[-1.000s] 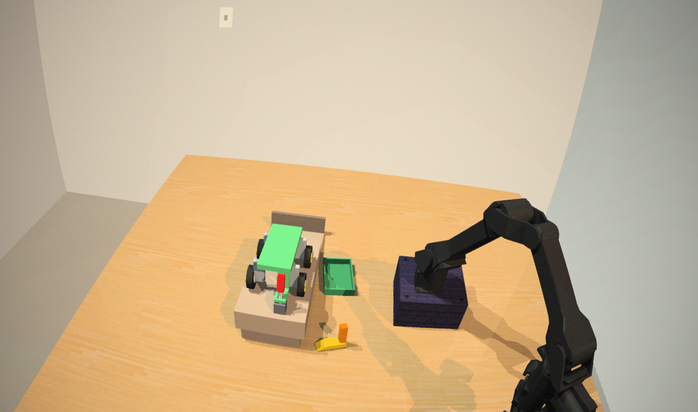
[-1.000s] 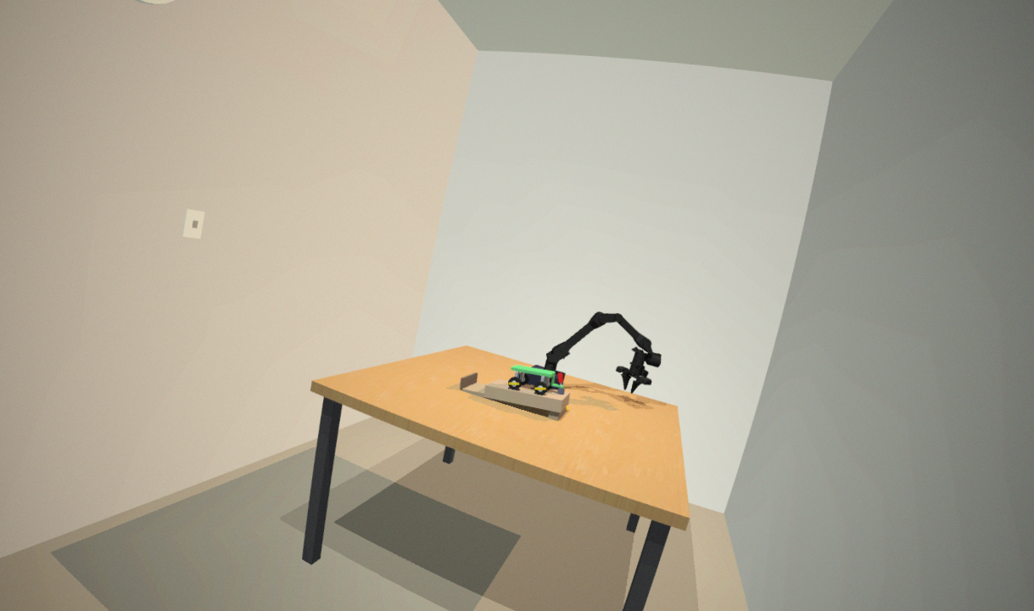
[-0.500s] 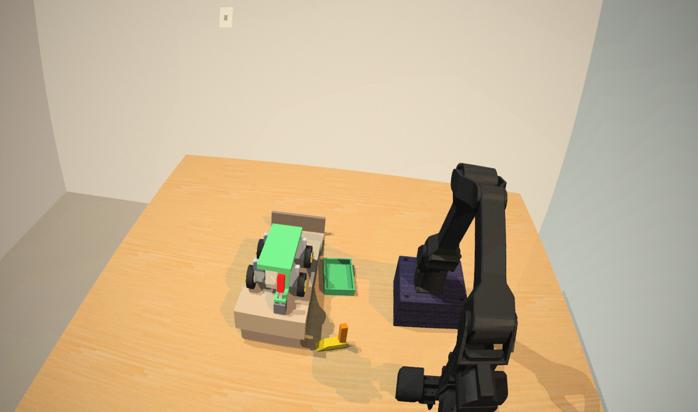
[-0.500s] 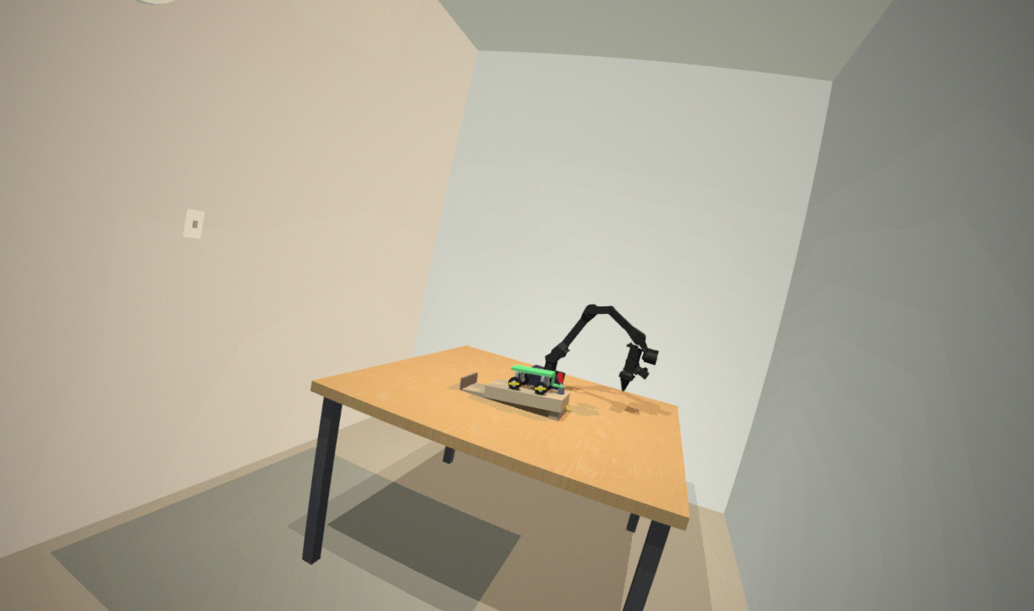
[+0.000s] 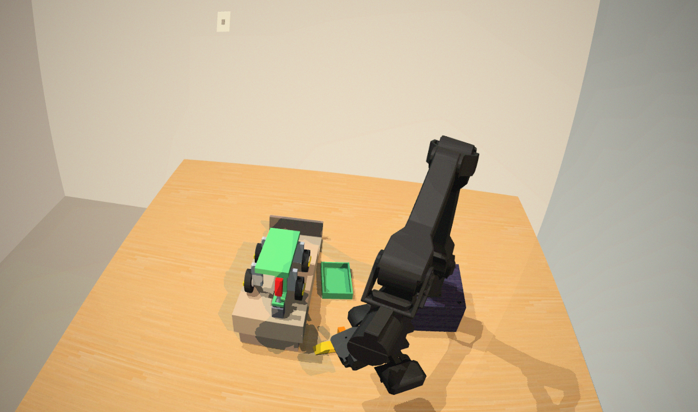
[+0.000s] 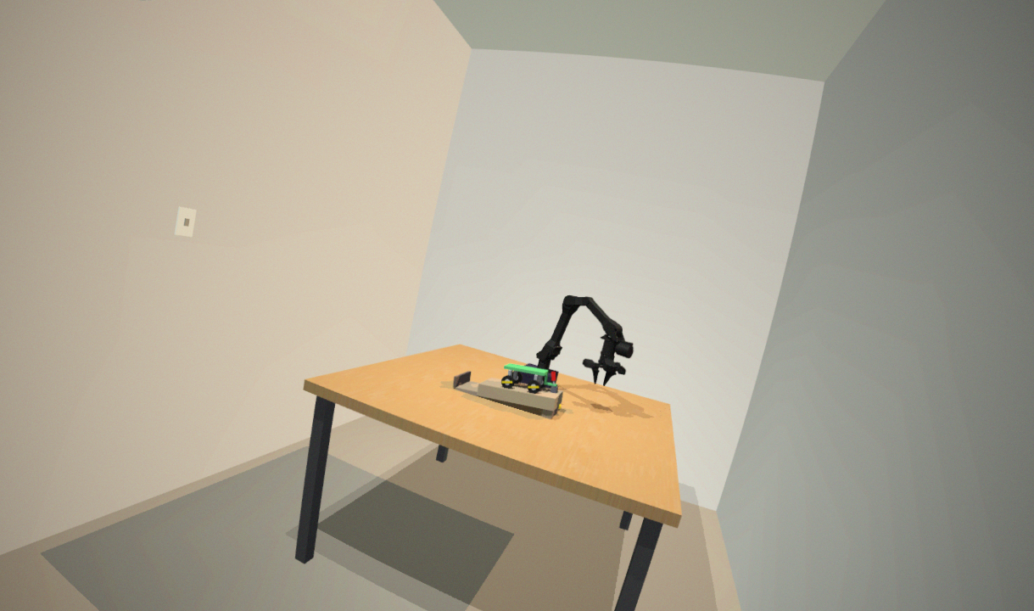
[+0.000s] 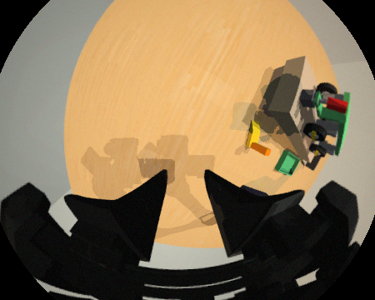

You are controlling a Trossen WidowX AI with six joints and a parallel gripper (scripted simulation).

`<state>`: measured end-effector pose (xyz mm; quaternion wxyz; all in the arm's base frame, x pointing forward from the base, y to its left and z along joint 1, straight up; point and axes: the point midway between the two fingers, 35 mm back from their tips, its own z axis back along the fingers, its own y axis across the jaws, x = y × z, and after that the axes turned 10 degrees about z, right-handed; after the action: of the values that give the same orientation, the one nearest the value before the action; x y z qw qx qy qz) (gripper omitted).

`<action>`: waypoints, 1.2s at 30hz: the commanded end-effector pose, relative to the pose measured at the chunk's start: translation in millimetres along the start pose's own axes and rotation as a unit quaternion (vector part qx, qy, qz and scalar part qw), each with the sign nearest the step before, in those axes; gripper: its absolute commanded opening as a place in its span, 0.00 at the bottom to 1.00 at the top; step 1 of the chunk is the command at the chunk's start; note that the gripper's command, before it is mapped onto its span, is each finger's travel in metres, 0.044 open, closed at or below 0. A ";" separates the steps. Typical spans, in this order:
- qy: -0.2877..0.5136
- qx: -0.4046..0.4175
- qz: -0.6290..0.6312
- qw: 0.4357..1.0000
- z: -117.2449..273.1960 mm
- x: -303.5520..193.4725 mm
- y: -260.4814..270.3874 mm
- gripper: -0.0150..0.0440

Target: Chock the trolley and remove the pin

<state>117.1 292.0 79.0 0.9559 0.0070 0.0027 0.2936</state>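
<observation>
My gripper point(image 6: 602, 383) point(image 7: 186, 173) is part open and empty, high above the table; in the top view its fingertips are hidden. The chock point(image 5: 323, 348) point(image 7: 254, 134) stands on the table beside the ramp's uphill end, its orange handle point(image 5: 341, 329) point(image 7: 261, 149) partly hidden by the arm in the top view. The trolley point(image 5: 277, 250) point(image 6: 525, 369) point(image 7: 343, 125) stands on the ramp point(image 5: 264, 328) point(image 6: 517, 396) point(image 7: 284, 97). The red-headed stop pin point(image 5: 279, 286) point(image 6: 553, 377) point(image 7: 337, 104) is upright at its uphill end. The green tray point(image 5: 336, 294) point(image 7: 287, 162) holds nothing that I can see.
The dark purple arm base point(image 5: 438, 320) stands right of the tray. The ramp has an upright end board point(image 5: 295, 226) point(image 6: 461, 379) at its low end. The arm hangs over the table point(image 5: 161, 328) point(image 6: 459, 440) point(image 7: 154, 83) in the top view, close to the chock in that view.
</observation>
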 end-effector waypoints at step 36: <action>-0.014 0.004 -0.733 0.680 -19.7 -28.4 -169.0 0.58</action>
<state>189.5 137.9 69.9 0.8672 0.0177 -0.0068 -0.4976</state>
